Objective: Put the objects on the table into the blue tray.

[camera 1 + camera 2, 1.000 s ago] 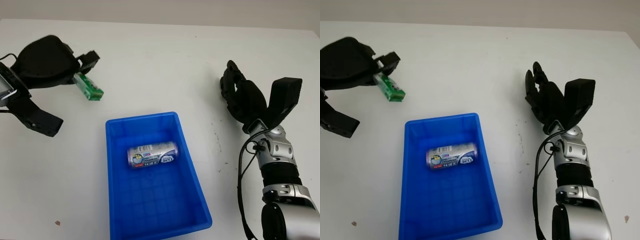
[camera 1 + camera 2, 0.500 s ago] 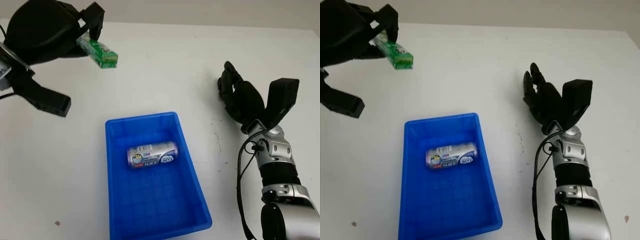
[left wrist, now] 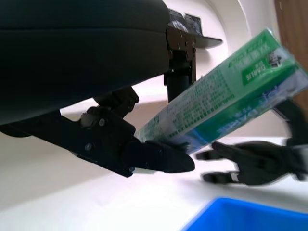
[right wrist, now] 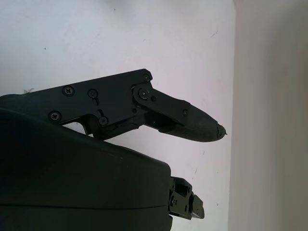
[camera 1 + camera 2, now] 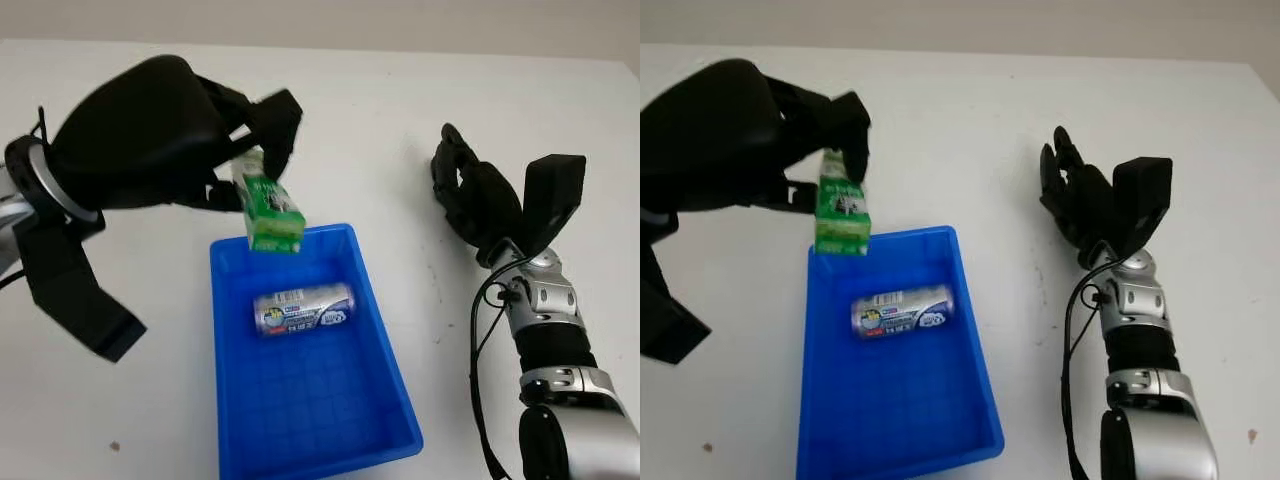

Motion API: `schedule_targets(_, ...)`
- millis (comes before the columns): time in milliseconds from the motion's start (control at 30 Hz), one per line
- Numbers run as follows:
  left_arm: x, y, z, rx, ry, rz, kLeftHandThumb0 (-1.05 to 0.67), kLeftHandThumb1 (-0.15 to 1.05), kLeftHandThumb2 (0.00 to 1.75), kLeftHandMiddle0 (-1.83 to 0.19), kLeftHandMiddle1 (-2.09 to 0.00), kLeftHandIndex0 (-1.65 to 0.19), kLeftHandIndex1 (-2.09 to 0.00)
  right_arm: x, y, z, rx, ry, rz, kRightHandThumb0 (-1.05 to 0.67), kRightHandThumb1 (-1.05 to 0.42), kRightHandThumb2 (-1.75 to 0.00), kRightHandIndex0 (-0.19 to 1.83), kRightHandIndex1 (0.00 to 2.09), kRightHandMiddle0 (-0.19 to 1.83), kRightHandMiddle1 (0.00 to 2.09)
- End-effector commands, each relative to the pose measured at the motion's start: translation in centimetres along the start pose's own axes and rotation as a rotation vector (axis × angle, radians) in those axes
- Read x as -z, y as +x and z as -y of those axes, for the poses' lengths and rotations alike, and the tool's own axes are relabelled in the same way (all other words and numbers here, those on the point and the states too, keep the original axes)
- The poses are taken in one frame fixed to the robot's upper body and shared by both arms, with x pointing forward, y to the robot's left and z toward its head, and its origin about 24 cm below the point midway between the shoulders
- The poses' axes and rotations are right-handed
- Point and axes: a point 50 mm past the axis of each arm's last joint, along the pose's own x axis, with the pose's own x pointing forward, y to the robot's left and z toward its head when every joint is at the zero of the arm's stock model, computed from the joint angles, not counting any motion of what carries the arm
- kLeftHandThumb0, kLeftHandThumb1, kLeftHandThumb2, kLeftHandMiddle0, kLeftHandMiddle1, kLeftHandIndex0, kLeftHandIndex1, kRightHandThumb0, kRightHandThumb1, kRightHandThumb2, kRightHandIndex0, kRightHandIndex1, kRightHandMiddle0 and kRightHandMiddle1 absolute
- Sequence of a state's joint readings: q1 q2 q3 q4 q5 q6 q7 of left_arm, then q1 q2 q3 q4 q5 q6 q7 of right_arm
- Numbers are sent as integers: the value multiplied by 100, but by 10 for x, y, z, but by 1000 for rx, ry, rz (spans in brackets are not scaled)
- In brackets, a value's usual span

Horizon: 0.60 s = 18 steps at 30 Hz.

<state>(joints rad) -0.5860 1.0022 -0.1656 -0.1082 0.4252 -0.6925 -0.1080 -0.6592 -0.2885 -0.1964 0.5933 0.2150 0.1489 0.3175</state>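
My left hand (image 5: 255, 165) is shut on a green box (image 5: 268, 212), gripped at its top end. The box hangs in the air over the far left corner of the blue tray (image 5: 385, 345). In the left wrist view the green box (image 3: 226, 96) slants across the picture with a black fingertip (image 3: 159, 159) under it. A silver can (image 5: 304, 308) lies on its side in the far half of the tray. To the right of the tray, my right hand (image 5: 470, 190) is open above the white table.
The white table (image 5: 380, 120) stretches around the tray. A small brown speck (image 5: 114, 446) lies near the front left. My left forearm (image 5: 60, 290) reaches over the table to the left of the tray.
My left hand has lifted the green box off the table at the far left and carried it right and nearer, up to the tray's far left corner. The right hand has barely shifted.
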Motion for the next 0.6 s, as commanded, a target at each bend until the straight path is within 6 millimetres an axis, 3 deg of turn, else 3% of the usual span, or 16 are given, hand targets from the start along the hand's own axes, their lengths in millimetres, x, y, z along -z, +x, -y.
schedule_targets(0, -14, 0, 1, 7, -43, 38, -51, 105, 35, -100, -209, -61, -209, -1, 2, -3, -12, 9, 9, -62, -105, -75, -19, 0, -19, 0)
schedule_targets(167, -36, -2, 8, 88, -233, 45, -48, 105, 25, -96, -209, -53, -209, -2, 1, -3, -16, -3, 17, -62, -105, -75, -19, 0, -19, 0)
schedule_targets(300, -48, -2, 13, 150, -344, 72, -44, 105, 16, -78, -209, -28, -209, -3, 0, -3, -11, -3, 20, -61, -105, -75, -19, 0, -19, 0)
schedule_targets(333, -49, -2, 14, 186, -363, 73, -38, 104, 12, -60, -209, -15, -209, -3, 0, -3, -12, -5, 21, -60, -105, -75, -19, 0, -19, 0)
schedule_targets(367, -50, -3, 15, 248, -388, 65, -29, 102, 8, -20, -201, 5, -201, -3, 0, -3, -11, -5, 24, -60, -105, -75, -19, 0, -19, 0)
schedule_targets(400, -51, -3, 16, 314, -399, 60, -25, 100, 6, -1, -182, 12, -182, -3, -1, -3, -10, -5, 26, -60, -105, -75, -19, 0, -19, 0)
schedule_targets(433, -51, -2, 15, 386, -402, 53, -21, 98, 5, 9, -148, 16, -154, -3, -1, -3, -11, -4, 27, -59, -105, -75, -19, 0, -19, 0)
schedule_targets(467, -52, -2, 15, 429, -402, 49, -15, 93, 4, 6, -91, 9, -109, -3, -1, -3, -11, -2, 28, -60, -105, -74, -19, 0, -19, 0)
schedule_targets(500, -52, -1, 14, 452, -402, 46, -12, 89, 4, -3, -54, -2, -76, -3, -1, -2, -14, 0, 29, -60, -105, -74, -19, 0, -19, 0)
schedule_targets(567, -52, 0, 13, 464, -415, 45, -11, 85, 5, -8, -15, -17, -28, -2, -2, -2, -14, 6, 29, -60, -105, -74, -19, 0, -19, 0)
